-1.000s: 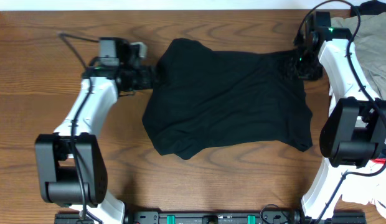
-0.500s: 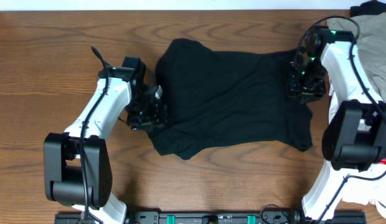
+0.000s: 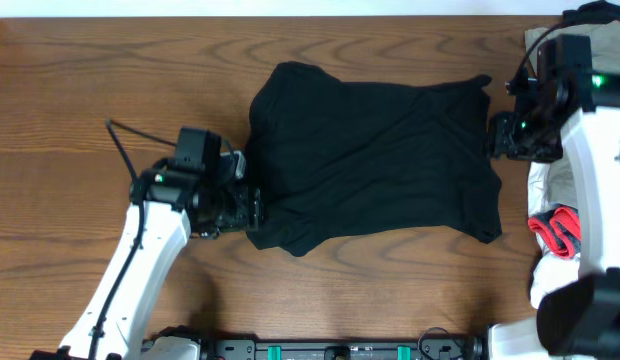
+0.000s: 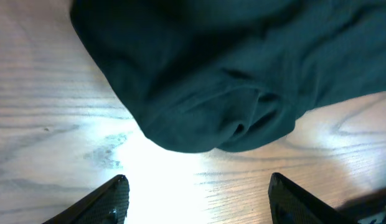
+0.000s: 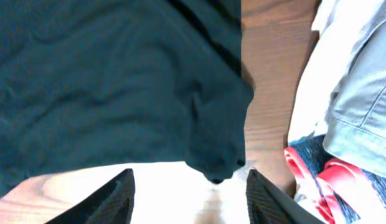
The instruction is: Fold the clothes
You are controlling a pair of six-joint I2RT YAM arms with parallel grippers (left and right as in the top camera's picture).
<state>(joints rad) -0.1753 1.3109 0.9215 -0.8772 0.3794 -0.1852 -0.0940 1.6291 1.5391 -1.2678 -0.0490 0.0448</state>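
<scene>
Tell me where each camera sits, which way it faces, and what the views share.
Overhead: above the table, looking straight down at the black garment; both arms, left gripper and right gripper show.
Left wrist: on the left arm, facing down at the garment's bunched edge; own fingertips show.
Right wrist: on the right arm, facing down at a garment corner beside grey cloth; own fingertips show.
Shared: all see the black garment.

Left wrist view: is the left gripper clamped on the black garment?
No: the fingertips of the left gripper stand apart over the table, the black garment lying ahead of them, not between.
</scene>
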